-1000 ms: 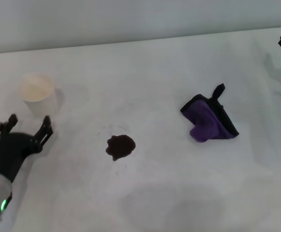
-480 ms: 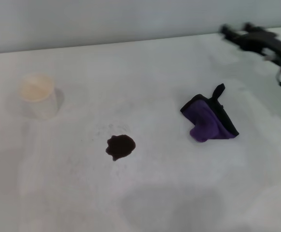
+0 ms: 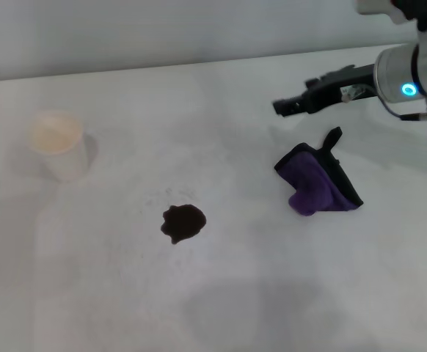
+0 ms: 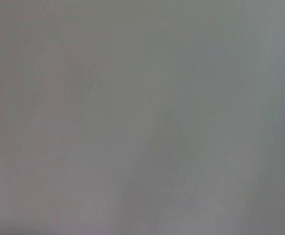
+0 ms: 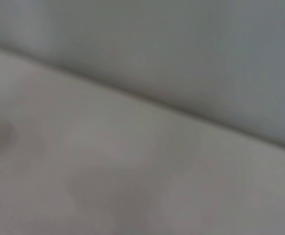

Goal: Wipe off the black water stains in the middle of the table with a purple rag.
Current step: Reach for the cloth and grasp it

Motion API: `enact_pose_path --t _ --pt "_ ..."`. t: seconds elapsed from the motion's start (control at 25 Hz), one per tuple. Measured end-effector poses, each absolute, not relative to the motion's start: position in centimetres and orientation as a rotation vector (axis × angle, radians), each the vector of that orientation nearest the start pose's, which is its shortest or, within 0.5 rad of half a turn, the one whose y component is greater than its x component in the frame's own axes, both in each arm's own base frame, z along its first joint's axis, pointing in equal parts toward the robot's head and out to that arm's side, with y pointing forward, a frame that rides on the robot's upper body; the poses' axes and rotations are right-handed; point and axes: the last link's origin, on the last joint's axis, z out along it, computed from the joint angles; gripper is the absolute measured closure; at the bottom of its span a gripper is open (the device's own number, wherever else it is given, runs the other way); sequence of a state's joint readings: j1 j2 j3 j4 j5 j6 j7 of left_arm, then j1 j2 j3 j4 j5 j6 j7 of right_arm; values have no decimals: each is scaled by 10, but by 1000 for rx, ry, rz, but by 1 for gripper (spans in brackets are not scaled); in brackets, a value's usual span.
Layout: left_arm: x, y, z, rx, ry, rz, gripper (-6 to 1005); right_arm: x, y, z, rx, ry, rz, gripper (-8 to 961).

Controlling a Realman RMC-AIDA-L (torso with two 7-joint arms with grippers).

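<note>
Head view: the white table (image 3: 221, 293) is filling most of the picture, with its straight far edge running along the back below a grey wall.
Black water stains: one small dark, lobed blotch (image 3: 183, 222) is sitting near the middle of the table, well apart from everything else and untouched.
Purple rag: the purple rag (image 3: 318, 182) is lying crumpled on the table to the right of the blotch, its black border showing along the far and right sides and its short black loop tab sticking up toward the far side.
Right gripper: the right gripper (image 3: 281, 105) is hanging above the table just beyond the rag, on the far side of it, reaching in from the right edge with its black fingers pointing left; it is holding nothing, and I cannot tell whether the claw is standing wide or narrow, because the fingers are showing only as one dark, side-on shape.
Right arm: a silver wrist segment with a glowing blue ring is showing behind the gripper at the right edge.
Left gripper: it is appearing in none of the views.
Paper cup: a white paper cup (image 3: 56, 143) is standing upright on the left side of the table, well apart from the blotch.
Left wrist view: it is showing only a plain grey surface.
Right wrist view: it is showing bare tabletop (image 5: 108, 181) meeting the grey wall along a slanting line, with no fingers visible.
</note>
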State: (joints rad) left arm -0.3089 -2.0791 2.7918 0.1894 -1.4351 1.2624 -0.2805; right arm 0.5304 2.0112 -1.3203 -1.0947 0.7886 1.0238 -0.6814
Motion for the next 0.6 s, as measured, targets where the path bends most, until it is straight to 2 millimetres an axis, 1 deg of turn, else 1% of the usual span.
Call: enact_pose_path --t 0.08,0.16,0.24,0.32,0.4,0.6 --pt "-363 279 -18 -1430 -790 -777 113 225 396 20 -2278 1008 -154 94" --pt "-359 284 -17 -1437 -779 -784 113 215 388 23 -2230 1020 -257 94" --pt "-357 289 -16 -1441 -767 -788 113 203 380 21 -2222 1023 -314 94" --pt "-356 293 -13 -1438 -757 -790 113 199 372 13 -2229 1046 -360 95" --pt "-353 298 -11 -1434 -745 -800 113 200 367 5 -2232 1066 -396 95" --pt "-347 306 -11 -1443 -731 -815 112 217 358 -8 -2230 1105 -456 96"
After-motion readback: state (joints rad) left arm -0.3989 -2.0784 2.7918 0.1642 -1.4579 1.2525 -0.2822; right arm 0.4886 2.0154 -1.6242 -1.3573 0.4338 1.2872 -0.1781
